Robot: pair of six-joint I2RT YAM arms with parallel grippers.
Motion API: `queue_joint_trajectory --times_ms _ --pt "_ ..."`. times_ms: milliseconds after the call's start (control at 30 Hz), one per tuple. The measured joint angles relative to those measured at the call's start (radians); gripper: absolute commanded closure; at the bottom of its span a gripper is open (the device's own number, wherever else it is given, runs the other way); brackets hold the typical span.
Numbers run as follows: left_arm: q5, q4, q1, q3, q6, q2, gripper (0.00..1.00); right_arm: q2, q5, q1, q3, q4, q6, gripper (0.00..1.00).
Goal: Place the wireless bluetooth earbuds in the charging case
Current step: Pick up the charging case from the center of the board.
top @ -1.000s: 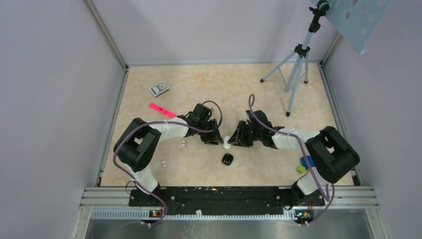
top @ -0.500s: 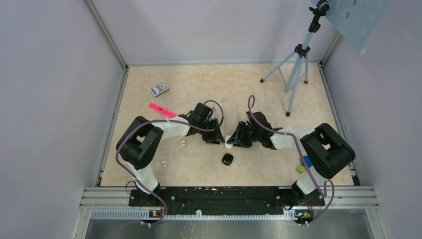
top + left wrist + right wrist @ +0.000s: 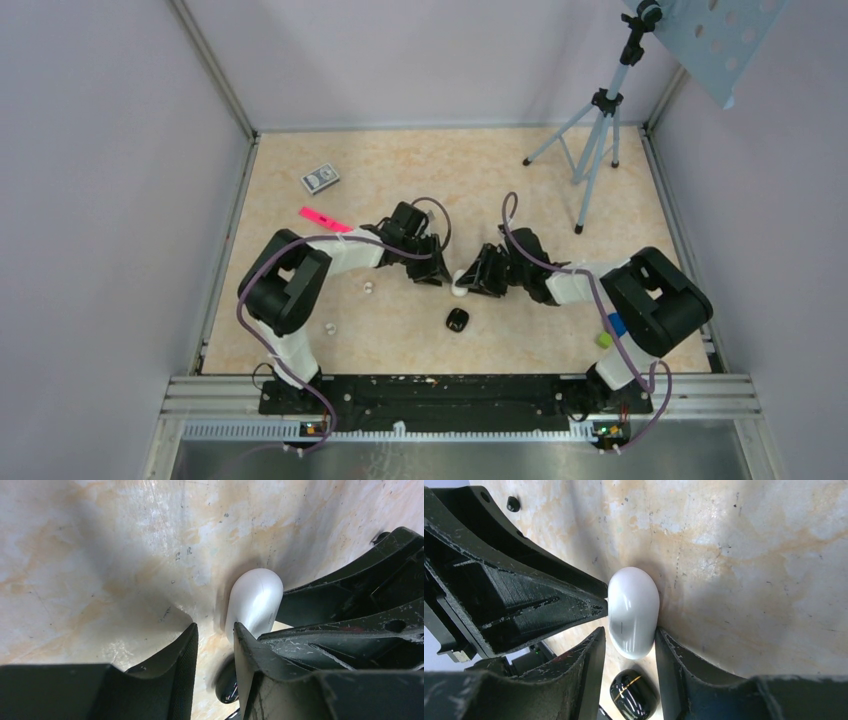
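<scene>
Charging case (image 3: 633,611) is lying on the bench (image 3: 749,555), near end tucked between the right end effector (image 3: 629,630) fingers. Can't tell if they're actually pinching it. Left end effector (image 3: 215,627) is barely open and holding nothing, with one fingertip touching the case. Earbuds (image 3: 368,288) lie loose to the left of it.

We see a beige marbled counter (image 3: 420,170) bearing the charging case (image 3: 458,287). Just nearer than the case lies a black pebble (image 3: 458,320). Left of the case are one earbud (image 3: 368,288) and a second earbud (image 3: 328,327). Farther left lies a pink strip (image 3: 325,220).
</scene>
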Motion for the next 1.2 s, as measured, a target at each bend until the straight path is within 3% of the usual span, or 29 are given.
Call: queue_joint_trajectory --times_ms 1200 --pt "0.075 0.006 -0.003 0.079 0.070 0.079 0.59 -0.052 0.050 -0.027 -0.130 0.155 0.145 0.59"
